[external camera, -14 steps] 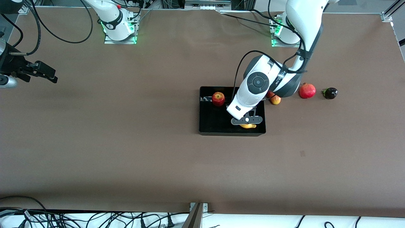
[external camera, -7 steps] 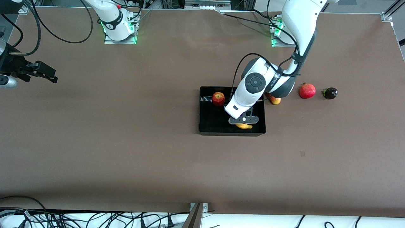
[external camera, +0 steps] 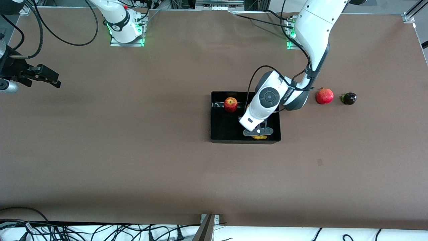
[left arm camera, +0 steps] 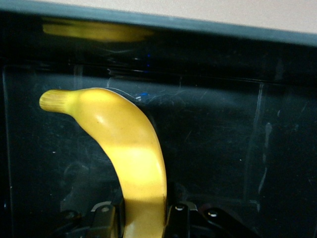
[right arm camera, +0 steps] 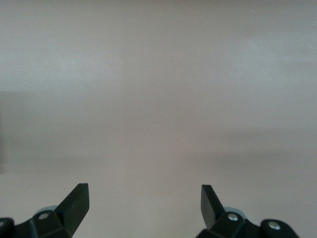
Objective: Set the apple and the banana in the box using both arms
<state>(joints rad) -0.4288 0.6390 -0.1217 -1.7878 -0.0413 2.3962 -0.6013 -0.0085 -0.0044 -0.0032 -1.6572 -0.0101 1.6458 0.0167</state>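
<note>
Box: the black shallow plastic box (external camera: 217,134) sits mid table, w/ the small red-and-yellow apple (external camera: 230,104) in it at about 11 o'clock, close to the wall farther from the front camera.
Banana: the long curved yellow banana (left arm camera: 130,158) is in the box too, at about 5 o'clock, low by the wall nearer the front camera. Its yellow shows as a glow on the shiny wall.
Left gripper: the left arm's black two-finger gripper (external camera: 259,133) is down in the box, fingers narrow and tight on the banana's lower part. I think it holds on so the fruit goes down soft, not dropped.
Right gripper: the right arm's black gripper (right arm camera: 144,201) waits over bare brown table at the right arm's end, fingers wide, nothing in them.
Not wanted: a plain red round fruit (external camera: 324,96) and a small dark fruit (external camera: 348,98) lie on the table at 3 o'clock of the box, toward the left arm's end.
Next, I guess: let go, lift up.
</note>
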